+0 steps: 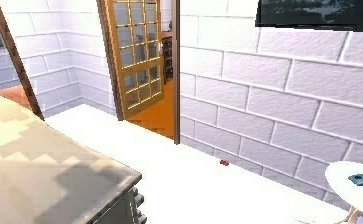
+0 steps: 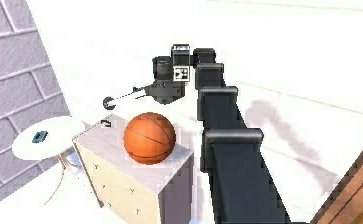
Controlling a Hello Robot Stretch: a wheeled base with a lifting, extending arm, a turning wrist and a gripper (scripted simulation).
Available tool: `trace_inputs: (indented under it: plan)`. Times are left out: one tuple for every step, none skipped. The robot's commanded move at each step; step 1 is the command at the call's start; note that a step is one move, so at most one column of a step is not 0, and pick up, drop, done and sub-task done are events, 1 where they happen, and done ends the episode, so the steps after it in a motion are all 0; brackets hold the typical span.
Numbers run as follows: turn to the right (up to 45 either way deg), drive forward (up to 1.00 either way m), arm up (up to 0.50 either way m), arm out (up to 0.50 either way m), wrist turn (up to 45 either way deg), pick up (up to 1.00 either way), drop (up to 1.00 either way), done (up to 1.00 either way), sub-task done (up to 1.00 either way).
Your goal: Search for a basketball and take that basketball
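The basketball (image 2: 149,137) sits on the flat top of a pale dresser (image 2: 139,185), which is why it does not roll: a round ball needs a level surface. In the arm side view it lies just below the fingers (image 2: 134,93) and a little toward the arm (image 2: 224,130), near them but apart. The arm reaches out alongside the dresser, probably to bring the gripper (image 2: 113,99) within reach of the ball, and the fingers point away from the arm toward the brick wall (image 2: 19,60). Only bare floor lies behind the fingertips, so the gripper holds nothing. Whether the fingers are apart or together I cannot tell (they are thin lines here). Lower than the fingertips and farther toward the wall stands a round table (image 2: 27,148) with a small dark thing (image 2: 40,135) on it. Judging by this, the ball is found but not yet taken
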Motion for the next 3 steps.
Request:
trace_inputs:
  plan:
    - [0.0, 0.0, 0.0, 0.0, 15.0, 0.0, 0.0, 0.0, 0.0]
    - [0.0, 0.0, -0.28, 0.0, 0.0, 0.0, 0.0, 0.0, 0.0]
    - [0.0, 0.0, 0.0, 0.0, 0.0, 1.0, 0.0, 0.0, 0.0]
